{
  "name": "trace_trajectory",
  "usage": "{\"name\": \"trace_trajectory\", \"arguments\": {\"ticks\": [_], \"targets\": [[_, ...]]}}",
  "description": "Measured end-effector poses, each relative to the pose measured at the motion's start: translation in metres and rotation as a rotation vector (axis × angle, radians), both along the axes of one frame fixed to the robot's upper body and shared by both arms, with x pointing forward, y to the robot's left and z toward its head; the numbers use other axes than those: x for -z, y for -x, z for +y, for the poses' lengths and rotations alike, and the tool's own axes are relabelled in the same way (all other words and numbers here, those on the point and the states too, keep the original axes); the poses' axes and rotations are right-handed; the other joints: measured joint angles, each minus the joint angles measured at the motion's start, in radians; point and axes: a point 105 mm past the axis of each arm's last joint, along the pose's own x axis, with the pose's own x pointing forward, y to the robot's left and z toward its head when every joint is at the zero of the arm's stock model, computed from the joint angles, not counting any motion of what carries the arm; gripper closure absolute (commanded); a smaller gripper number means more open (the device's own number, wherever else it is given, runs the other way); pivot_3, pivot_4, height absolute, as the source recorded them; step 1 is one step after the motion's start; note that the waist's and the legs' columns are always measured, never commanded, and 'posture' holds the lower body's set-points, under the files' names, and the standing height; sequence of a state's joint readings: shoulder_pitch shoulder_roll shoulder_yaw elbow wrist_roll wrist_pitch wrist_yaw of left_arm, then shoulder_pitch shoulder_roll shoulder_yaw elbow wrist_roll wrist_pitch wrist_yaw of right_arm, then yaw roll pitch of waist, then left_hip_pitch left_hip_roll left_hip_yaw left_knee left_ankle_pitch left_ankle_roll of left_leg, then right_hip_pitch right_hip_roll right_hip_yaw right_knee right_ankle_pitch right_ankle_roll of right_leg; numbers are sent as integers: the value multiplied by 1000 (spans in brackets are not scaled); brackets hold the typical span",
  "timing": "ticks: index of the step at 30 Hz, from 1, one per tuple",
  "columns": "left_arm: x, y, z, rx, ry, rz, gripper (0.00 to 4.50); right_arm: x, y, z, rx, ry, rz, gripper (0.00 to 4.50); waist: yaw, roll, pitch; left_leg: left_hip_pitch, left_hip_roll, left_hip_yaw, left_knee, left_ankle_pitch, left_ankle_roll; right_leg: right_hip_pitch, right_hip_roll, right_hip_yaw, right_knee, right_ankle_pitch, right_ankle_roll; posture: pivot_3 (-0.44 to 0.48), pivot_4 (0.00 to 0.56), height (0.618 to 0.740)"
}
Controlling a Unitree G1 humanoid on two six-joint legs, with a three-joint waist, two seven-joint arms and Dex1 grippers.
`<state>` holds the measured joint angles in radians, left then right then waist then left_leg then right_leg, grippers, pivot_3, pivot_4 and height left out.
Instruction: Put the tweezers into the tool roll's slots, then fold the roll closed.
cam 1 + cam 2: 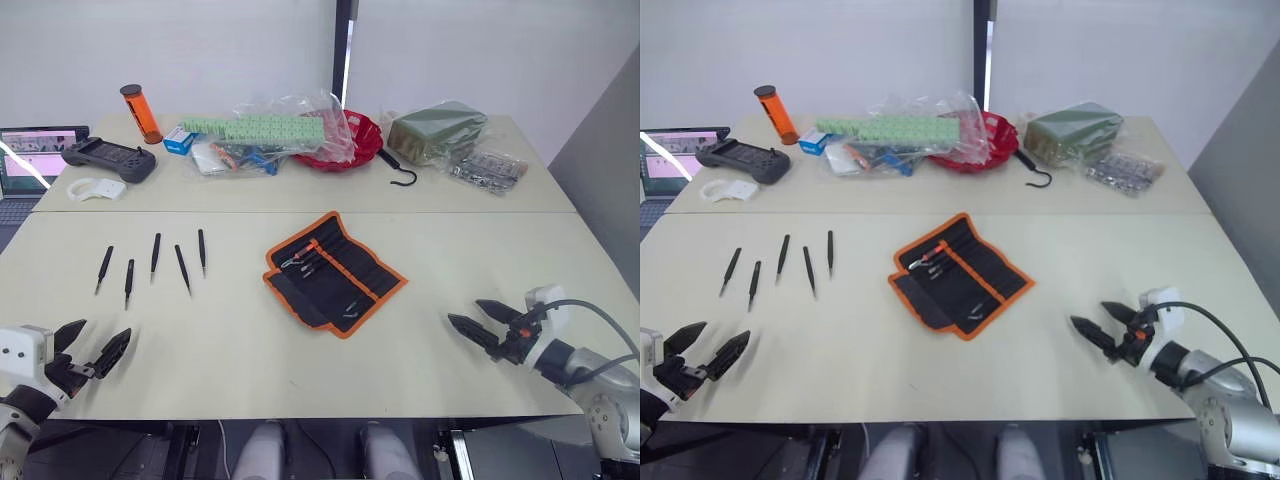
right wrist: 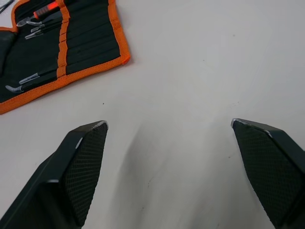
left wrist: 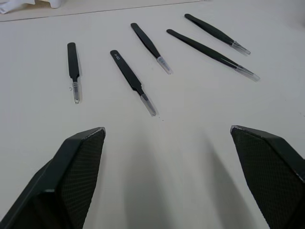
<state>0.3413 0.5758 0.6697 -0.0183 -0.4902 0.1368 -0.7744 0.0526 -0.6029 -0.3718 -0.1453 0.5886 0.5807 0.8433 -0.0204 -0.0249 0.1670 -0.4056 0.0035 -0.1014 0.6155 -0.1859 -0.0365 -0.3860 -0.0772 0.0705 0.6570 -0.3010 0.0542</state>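
Note:
Several slim black tweezers [image 1: 155, 255] lie in a loose row on the table's left half, also ahead of my left gripper in the left wrist view as tweezers [image 3: 132, 81]. The tool roll [image 1: 333, 271] lies unfolded at the table's middle, black with orange edging, and some tools sit in its slots [image 1: 340, 262]. My left gripper [image 1: 92, 347] hovers open near the front left edge, short of the tweezers, holding nothing. My right gripper [image 1: 482, 321] stands open at the front right, to the right of the roll, empty. The right wrist view shows the roll [image 2: 57, 47] ahead.
The rear table holds an orange cylinder [image 1: 141, 113], a black controller [image 1: 110, 160], a white ring [image 1: 97, 188], plastic bags with green parts [image 1: 265, 130], a red bowl [image 1: 352, 140], a dark green packet [image 1: 436, 130] and a black hook [image 1: 398, 170]. A laptop [image 1: 30, 160] stands far left.

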Motion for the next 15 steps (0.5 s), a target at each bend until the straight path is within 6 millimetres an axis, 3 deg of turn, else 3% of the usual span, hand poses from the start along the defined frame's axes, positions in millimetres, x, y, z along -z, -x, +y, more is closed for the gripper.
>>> {"name": "trace_trajectory", "arguments": {"ticks": [4,7,11,15], "targets": [[-5,6,-3,-27,7,-27,23,-21,-13,19,-99,-63,2,0,-4,0,0,0,1,1,0,0,0,0,0,0,0,0,-1,0,150,740],[-6,14,-3,-68,14,-35,23,-49,-21,50,-278,-75,-14,0,-13,0,0,0,2,2,0,0,0,-1,1,0,0,1,-1,0,150,740],[-3,28,-6,-144,54,-44,23,-86,-19,100,-554,-36,-65,0,-17,-1,0,-1,2,1,-1,0,0,-1,1,-1,-1,1,-1,0,150,740],[2,44,-11,-201,62,-26,23,-116,-18,138,-738,22,-148,0,-16,-2,1,-1,1,1,0,0,0,-1,1,-1,-2,1,-1,0,150,740]]}}
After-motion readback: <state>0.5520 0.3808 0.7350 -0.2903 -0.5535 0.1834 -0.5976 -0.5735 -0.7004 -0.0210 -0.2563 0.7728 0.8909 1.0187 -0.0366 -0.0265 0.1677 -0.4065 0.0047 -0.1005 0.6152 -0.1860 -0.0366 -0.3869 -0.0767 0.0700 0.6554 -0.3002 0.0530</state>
